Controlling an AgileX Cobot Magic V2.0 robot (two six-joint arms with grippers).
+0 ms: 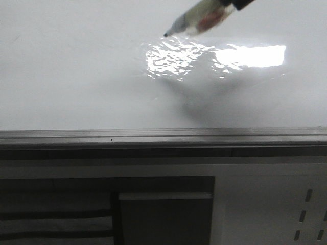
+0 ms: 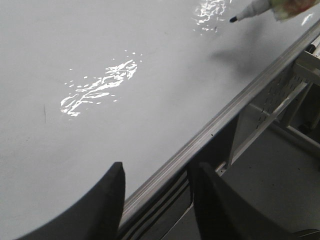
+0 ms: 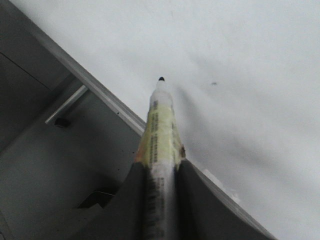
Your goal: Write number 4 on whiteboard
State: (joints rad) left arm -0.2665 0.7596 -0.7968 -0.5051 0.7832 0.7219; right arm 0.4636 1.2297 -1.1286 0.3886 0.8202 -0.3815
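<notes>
Whiteboard point(image 1: 76, 76), large, glossy and white, fills most of what I see, and I find no drawn 4 anywhere on it; the only marks are faint specks and a bright rectangular glare with rippled reflections. So the number has not been started, as far as these views show.

Above that glare, a slim marker pen point(image 1: 202, 19) with a clear yellowish-labelled barrel and a dark tip points down toward the board. In the front view the tip sits just beyond the glare's rippled part, with a soft shadow falling on the board between the glare and the grey metal rail point(image 1: 163, 135) along the board's near edge. From the shadow's offset I judge the tip is well above the surface, not touching it.

My right gripper point(image 3: 161, 200) has its dark fingers point(image 3: 197, 200) closed narrow around the marker barrel, pen held firm. My left gripper point(image 2: 157, 205) hangs over the rail, well apart from the glare, fingers point(image 2: 100, 210) spread with nothing between them.

I read this as the approach step before the first stroke. Next I would need to lower the tip onto the board with light pressure, then draw the short slanted stroke, keeping contact even so the line doesn't break.
</notes>
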